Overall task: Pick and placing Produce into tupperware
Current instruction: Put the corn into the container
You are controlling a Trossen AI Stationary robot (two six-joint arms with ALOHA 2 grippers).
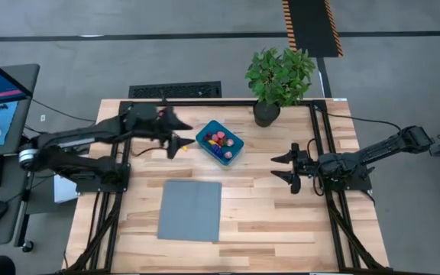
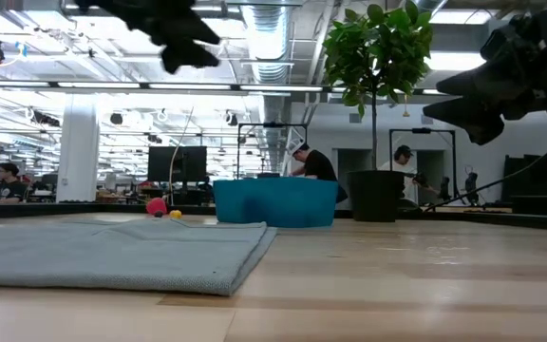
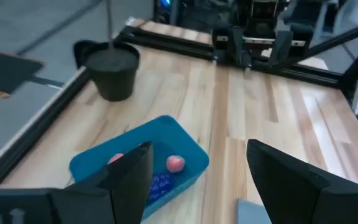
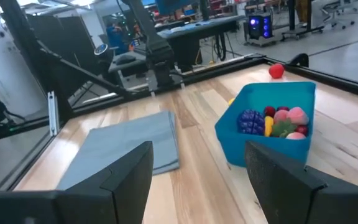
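The teal tupperware [image 1: 220, 142] stands on the table at the far middle, with red, pink, yellow and purple produce [image 4: 277, 121] in it. A red piece [image 2: 157, 205] and a yellow piece [image 2: 176, 214] lie on the wood beside the tupperware. My left gripper [image 1: 180, 141] hangs open above the table, just left of the tupperware [image 3: 148, 165], and nothing is between its fingers. My right gripper [image 1: 287, 169] waits open to the right of the tupperware [image 4: 266, 134], pointing toward it, well apart from it.
A flat grey sheet [image 1: 191, 209] lies on the near middle of the table. A potted plant [image 1: 279, 80] stands at the far edge, right of the tupperware. Black frame rails [image 1: 323, 153] run along the table's sides.
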